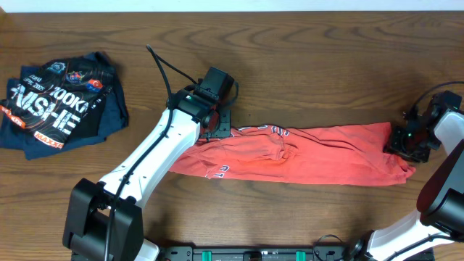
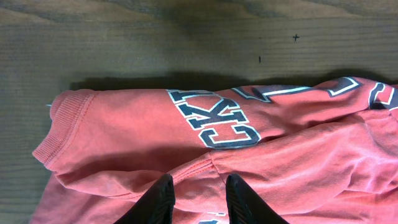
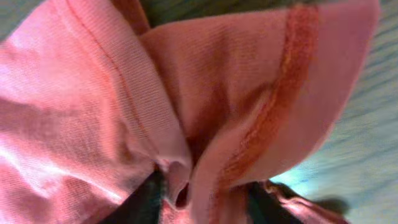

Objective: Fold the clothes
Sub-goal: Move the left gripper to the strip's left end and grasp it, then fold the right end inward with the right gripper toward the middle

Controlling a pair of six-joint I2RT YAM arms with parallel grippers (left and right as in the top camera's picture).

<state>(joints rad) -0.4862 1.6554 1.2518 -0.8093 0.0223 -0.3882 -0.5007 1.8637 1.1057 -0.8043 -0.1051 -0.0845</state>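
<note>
The coral-red T-shirt (image 1: 304, 156) lies pulled into a long band across the table's middle, with white-edged dark lettering (image 2: 227, 121) on its upper left part. At that left end my left gripper (image 1: 217, 129) is over the shirt. Its black fingers (image 2: 163, 194) stand a little apart with a seamed fold of cloth well below them (image 2: 200, 190). My right gripper (image 1: 404, 141) is at the shirt's right end. In the right wrist view the gripper (image 3: 205, 193) is closing on a bunch of hemmed cloth (image 3: 286, 93), which hides most of both fingers.
A dark navy folded shirt (image 1: 61, 101) with white and orange lettering lies at the far left. Bare wooden table (image 1: 319, 65) lies behind the coral shirt. The left arm's white link (image 1: 152, 163) crosses the front left.
</note>
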